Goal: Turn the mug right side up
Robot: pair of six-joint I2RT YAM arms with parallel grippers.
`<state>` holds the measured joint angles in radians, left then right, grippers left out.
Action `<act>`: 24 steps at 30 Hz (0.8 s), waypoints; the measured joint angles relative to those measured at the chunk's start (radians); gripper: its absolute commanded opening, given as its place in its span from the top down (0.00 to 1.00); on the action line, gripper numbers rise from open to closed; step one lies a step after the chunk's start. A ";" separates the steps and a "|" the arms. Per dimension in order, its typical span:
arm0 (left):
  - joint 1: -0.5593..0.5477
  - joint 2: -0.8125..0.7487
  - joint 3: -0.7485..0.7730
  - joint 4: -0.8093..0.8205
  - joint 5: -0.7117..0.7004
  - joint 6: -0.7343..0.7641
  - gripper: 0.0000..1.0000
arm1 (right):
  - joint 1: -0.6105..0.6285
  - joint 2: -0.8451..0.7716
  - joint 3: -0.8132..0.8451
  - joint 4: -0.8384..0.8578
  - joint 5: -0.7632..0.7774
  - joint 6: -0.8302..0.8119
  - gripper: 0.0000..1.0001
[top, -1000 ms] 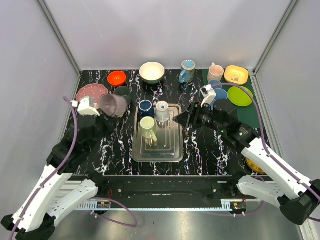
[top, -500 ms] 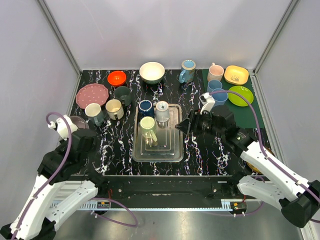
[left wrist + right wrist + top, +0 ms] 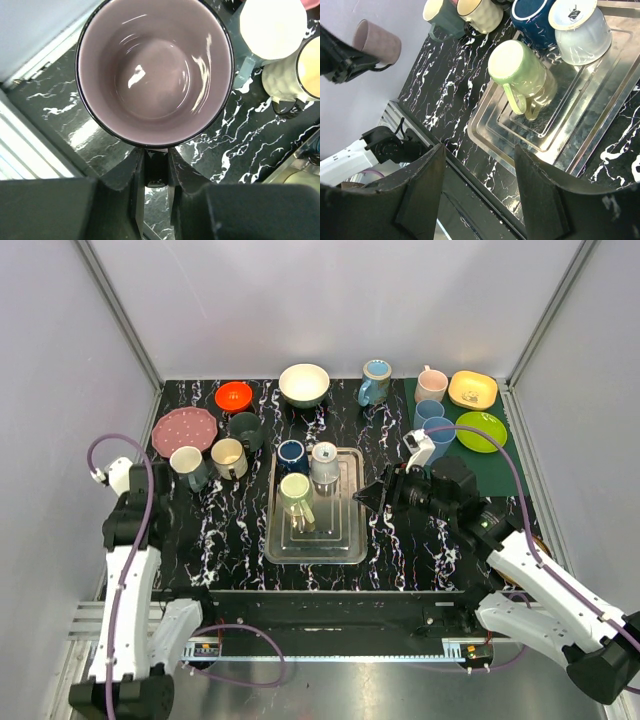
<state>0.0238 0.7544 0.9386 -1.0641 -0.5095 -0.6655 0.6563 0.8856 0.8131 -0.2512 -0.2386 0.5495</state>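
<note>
Two nearby, white cup (image 3: 272,27), cream cup (image 3: 306,70), left hand (image 3: 156,162) clenched on handle of mauve mug (image 3: 155,75), right hand (image 3: 479,150) released above tray (image 3: 560,131).

White links (image 3: 122,592), black joints (image 3: 124,528) and jaws, looping purple cables (image 3: 151,502)

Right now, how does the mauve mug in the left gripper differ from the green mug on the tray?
Colour: the mauve mug is dull purple with a dark rim, while the green mug is pale green.
Support: the mauve mug hangs by its handle in the left gripper, while the green mug stands in the metal tray with no gripper on it.
Both have one handle.
</note>
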 measured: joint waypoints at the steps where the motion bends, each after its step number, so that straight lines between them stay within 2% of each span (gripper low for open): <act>1: 0.026 0.025 -0.001 0.023 0.021 0.013 1.00 | 0.000 0.000 0.000 0.000 -0.002 0.000 0.37; 5: 0.174 0.156 -0.026 0.165 0.161 0.051 1.00 | 0.000 -0.004 0.000 -0.001 -0.009 -0.002 0.37; 8: 0.239 0.248 -0.064 0.257 0.210 0.066 1.00 | 0.000 -0.019 -0.006 -0.001 -0.008 -0.004 0.37; 17: 0.361 0.443 -0.109 0.441 0.284 0.101 1.00 | 0.000 -0.027 -0.035 -0.002 -0.008 -0.008 0.37; 24: 0.365 0.588 -0.084 0.538 0.306 0.114 1.00 | 0.000 0.002 -0.041 -0.005 -0.007 -0.015 0.37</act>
<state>0.3893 1.3426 0.8543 -0.5262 -0.2031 -0.5518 0.6563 0.8875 0.7723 -0.2558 -0.2455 0.5346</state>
